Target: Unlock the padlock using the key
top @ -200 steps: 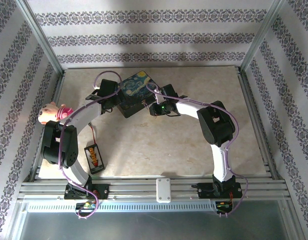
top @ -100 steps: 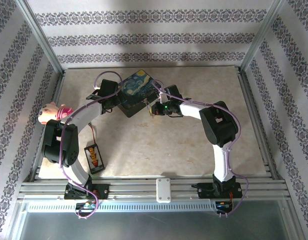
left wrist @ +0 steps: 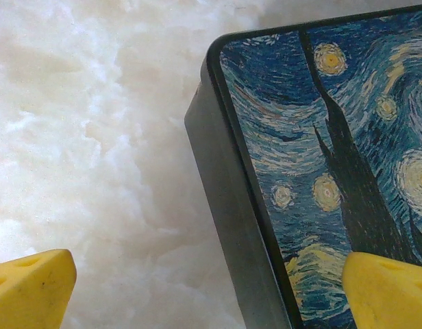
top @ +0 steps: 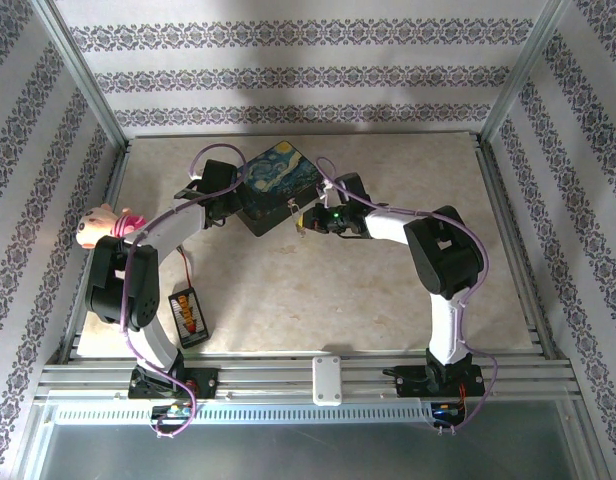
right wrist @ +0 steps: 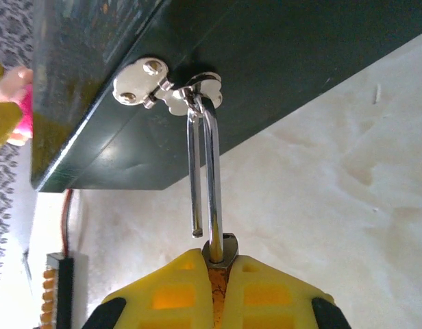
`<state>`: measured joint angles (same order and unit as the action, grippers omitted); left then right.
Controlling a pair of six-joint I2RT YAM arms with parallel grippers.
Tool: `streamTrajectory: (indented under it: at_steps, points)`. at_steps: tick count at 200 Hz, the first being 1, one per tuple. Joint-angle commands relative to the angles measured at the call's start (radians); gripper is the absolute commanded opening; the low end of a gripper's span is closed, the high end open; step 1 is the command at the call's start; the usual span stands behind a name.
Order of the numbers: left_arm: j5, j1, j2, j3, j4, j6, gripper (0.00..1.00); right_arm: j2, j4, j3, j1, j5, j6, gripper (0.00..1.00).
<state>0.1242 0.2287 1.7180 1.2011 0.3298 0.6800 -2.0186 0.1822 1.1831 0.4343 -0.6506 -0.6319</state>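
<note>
Brass padlock (right wrist: 212,192), small, its silvery shackle hooked through the metal hasp (right wrist: 166,89) on the near side of the starry-night painted box (top: 278,178), which sits far and left of centre on the marbled counter (top: 388,290). Right tool (right wrist: 216,269): yellow fingers clamped on the padlock body. Left tool (left wrist: 211,295): fingers wide apart, straddling a box corner, one over the lid, one over the counter.

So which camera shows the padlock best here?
Right wrist: the padlock is close up, its shackle through the latch of the box, its body pinched in the right gripper. Top external gives just a tiny glint at the box front.
</note>
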Motion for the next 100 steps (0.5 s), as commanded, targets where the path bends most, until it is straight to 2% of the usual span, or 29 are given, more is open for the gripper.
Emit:
streamTrajectory:
  at_steps: [1,61,85,100]
  points:
    - [-0.012,-0.011,0.018,0.004,0.000,-0.022,0.99,0.034,0.208,-0.031,-0.009,-0.115,-0.120,0.00]
    - [-0.035,-0.011,0.037,0.010,-0.005,-0.020,0.99,-0.033,0.523,-0.074,-0.019,-0.198,-0.363,0.00]
    - [-0.034,-0.011,0.041,0.010,-0.005,-0.020,0.99,-0.037,0.532,-0.094,-0.023,-0.191,-0.370,0.00]
    - [-0.034,-0.011,0.046,0.014,-0.003,-0.022,0.99,-0.028,0.469,-0.104,-0.023,-0.177,-0.323,0.00]
